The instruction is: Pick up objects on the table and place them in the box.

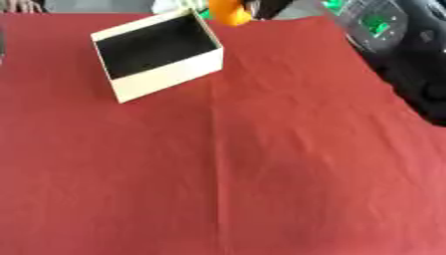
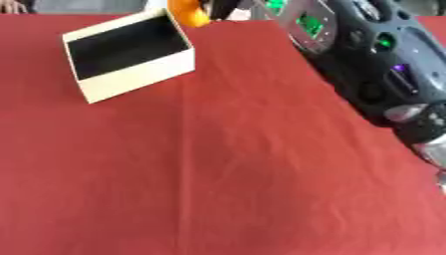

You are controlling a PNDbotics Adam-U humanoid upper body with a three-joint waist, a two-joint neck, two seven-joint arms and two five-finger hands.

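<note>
one orange object [image 1: 230,13] shows at the top of the frame, just beside the far corner of the box [image 1: 166,74], and a dark hand [image 1: 268,7] seems to hold it, maybe to bring it over the opening. i cannot tell how its fingers stand. the right arm [image 2: 383,64] reaches along the right side over the red cloth [image 1: 261,174].

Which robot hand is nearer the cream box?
Right. The right hand is just beyond the box's far right corner, beside an orange thing; the left hand is not in view.
</note>
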